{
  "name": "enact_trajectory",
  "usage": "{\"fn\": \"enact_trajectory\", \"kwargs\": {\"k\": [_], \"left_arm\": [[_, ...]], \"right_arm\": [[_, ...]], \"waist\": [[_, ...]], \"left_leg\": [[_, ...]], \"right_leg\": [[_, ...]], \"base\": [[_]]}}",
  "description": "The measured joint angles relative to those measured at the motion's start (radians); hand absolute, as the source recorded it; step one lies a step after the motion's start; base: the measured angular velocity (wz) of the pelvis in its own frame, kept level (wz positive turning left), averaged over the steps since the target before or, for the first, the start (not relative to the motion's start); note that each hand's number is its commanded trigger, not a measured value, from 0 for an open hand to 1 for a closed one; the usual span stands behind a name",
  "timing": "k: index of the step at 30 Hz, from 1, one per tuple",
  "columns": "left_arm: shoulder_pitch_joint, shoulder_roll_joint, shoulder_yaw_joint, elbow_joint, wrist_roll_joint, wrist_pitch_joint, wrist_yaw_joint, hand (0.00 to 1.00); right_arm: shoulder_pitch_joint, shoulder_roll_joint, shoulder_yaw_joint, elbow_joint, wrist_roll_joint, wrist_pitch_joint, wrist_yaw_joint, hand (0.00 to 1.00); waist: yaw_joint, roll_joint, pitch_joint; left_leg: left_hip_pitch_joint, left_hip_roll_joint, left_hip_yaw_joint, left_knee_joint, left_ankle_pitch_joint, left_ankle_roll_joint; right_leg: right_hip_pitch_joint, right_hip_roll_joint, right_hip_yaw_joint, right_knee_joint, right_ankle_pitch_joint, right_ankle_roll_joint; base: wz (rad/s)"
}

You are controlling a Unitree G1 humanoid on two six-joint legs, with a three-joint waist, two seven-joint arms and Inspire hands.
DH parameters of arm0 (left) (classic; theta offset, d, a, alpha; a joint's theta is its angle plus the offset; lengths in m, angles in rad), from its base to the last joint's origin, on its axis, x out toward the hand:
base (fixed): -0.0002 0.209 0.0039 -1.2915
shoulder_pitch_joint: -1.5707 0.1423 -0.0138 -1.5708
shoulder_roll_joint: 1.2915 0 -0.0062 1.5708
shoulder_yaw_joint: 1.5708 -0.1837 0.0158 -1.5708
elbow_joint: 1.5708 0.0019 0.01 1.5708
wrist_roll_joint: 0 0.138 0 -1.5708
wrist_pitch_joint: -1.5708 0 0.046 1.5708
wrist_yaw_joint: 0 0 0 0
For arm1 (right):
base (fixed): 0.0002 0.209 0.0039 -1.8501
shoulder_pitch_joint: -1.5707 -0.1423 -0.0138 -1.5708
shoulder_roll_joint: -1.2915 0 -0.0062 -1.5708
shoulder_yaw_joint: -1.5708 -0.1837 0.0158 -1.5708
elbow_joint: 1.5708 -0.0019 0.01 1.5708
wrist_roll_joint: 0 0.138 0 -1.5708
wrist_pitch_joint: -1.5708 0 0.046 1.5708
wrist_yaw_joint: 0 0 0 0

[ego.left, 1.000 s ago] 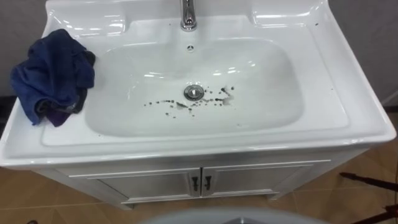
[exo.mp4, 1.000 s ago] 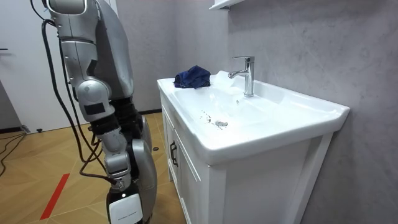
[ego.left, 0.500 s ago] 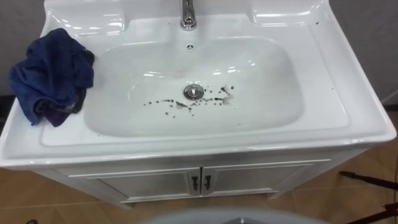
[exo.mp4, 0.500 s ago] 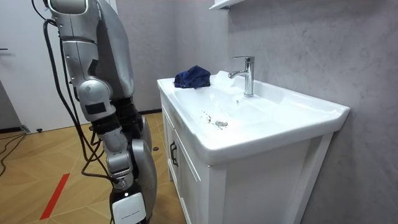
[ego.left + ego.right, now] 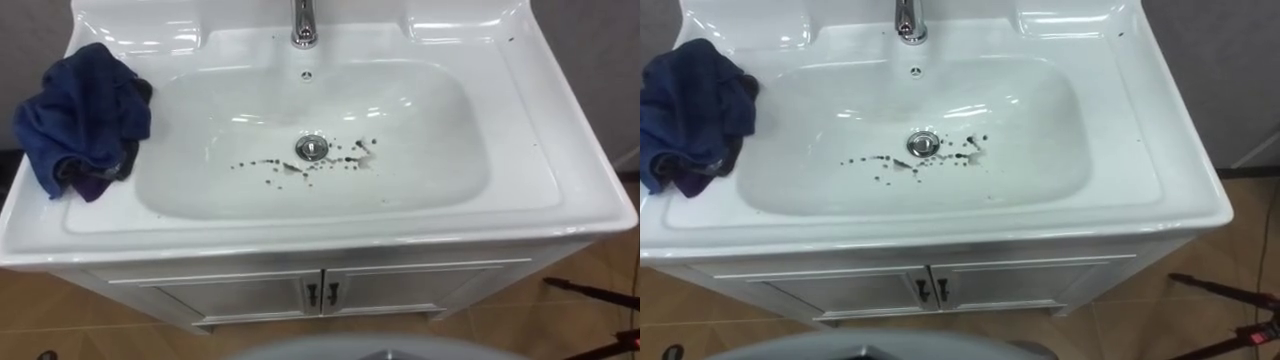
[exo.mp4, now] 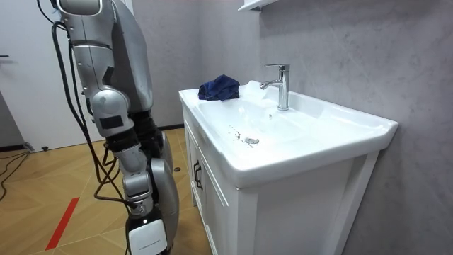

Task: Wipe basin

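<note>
Blue cloth (image 5: 85, 110) lay bunched on the basin (image 5: 520, 150) rim at nine o'clock, nearer the left arm; the low-hanging right hand (image 6: 145, 234) hid its grip.

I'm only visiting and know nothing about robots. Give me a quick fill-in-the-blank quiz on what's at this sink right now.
1. The crumpled cloth on the left rim of the basin is ___ in colour.
2. Dark specks lie scattered around the ___ at the bottom of the basin.
3. The tap stands at the ___ edge of the basin, in the middle.
4. The cabinet under the basin has ___ doors, both shut.

Missing words: blue; drain; back; two.
</note>
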Motion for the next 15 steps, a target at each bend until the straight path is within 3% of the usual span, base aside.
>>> {"fn": "enact_trajectory", "kwargs": {"k": [7, 9, 12, 15], "left_arm": [[0.013, 0.002, 0.09, 0.001, -0.098, -0.011, 0.044, 0.0], [0.024, 0.002, 0.127, -0.001, -0.126, -0.03, 0.082, 0.0], [0.042, 0.001, 0.169, -0.014, -0.175, -0.029, 0.141, 0.0], [0.071, 0.002, 0.23, -0.088, -0.216, -0.029, 0.213, 0.0]], "right_arm": [[-0.004, -0.005, -0.006, -0.002, -0.001, 0.003, -0.001, 0.0], [-0.003, -0.006, -0.007, -0.002, -0.007, 0.004, -0.003, 0.0], [-0.003, -0.016, -0.007, -0.006, -0.009, 0.004, -0.009, 0.0], [-0.004, -0.033, -0.009, -0.012, 0.009, 0.001, -0.037, 0.0]], "waist": [[0.038, 0.002, -0.0004], [0.06, 0.003, -0.0009], [0.084, 0.015, -0.0075], [0.105, 0.018, -0.0086]], "left_leg": [[-0.012, -0.006, -0.027, 0.014, -0.001, 0.002], [-0.023, -0.007, -0.042, 0.018, -0.001, 0.003], [-0.032, -0.007, -0.056, 0.02, -0.001, 0.002], [-0.04, -0.01, -0.082, 0.031, -0.001, 0.002]], "right_leg": [[0.003, -0.007, -0.021, 0.001, 0.0, 0.001], [0.003, -0.009, -0.038, 0.002, -0.001, 0.001], [0.002, -0.011, -0.055, 0.001, -0.004, 0.0], [0.014, -0.016, -0.085, 0.001, -0.005, -0.001]], "base": [[0.08], [0.23], [0.17], [0.24]]}}
